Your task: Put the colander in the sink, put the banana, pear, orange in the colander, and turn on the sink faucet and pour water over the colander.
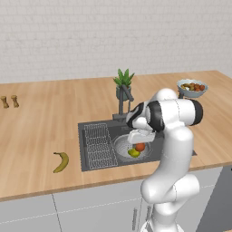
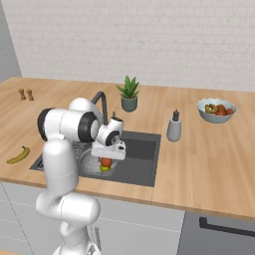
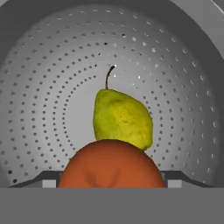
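Orange (image 3: 111, 164) between spread jaws, over colander (image 3: 43, 87)

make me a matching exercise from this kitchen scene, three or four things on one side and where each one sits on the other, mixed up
Things:
1. banana
2. pear
3. colander
4. fruit bowl

Places:
A. in the sink, right of the wire rack
B. on the counter left of the sink
C. inside the colander, beside the orange
D. on the counter far to the right of the sink

Pairs: 1-B, 2-C, 3-A, 4-D
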Motion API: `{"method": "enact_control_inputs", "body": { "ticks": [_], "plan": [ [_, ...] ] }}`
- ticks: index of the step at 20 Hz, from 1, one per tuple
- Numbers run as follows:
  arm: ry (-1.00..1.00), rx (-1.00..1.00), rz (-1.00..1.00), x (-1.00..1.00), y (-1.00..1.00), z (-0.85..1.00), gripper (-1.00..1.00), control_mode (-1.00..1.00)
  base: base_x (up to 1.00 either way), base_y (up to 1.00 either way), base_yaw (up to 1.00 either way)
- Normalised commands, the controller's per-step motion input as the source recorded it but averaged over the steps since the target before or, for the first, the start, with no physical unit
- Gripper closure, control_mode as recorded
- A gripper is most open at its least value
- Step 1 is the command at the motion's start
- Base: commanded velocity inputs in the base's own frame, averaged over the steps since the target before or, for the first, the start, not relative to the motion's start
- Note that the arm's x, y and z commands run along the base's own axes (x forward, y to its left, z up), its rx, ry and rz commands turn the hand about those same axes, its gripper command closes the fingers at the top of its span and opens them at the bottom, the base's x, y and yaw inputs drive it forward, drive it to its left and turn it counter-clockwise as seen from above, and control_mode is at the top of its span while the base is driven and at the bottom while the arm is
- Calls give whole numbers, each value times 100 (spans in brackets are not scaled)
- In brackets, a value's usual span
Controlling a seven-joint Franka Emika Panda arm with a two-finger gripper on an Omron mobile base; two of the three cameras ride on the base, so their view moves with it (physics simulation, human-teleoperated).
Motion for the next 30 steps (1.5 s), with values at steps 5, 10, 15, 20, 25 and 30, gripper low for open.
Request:
{"method": "enact_control_inputs", "body": {
  "ticks": [5, 10, 15, 20, 25, 30],
  "plan": [
    [0, 0, 3, 6, 5, -18, 100, -100, 0, 0, 0],
    [0, 0, 3, 9, 6, -15, 100, -100, 0, 0, 0],
    [0, 0, 1, -4, 17, -7, 100, -100, 0, 0, 0],
    [0, 0, 0, -29, 14, 0, -100, -100, 0, 0, 0],
    [0, 0, 0, -32, 2, 0, -100, -100, 0, 0, 0],
    [-1, 0, 0, -11, 0, 19, -100, -100, 0, 0, 0]
  ]
}}
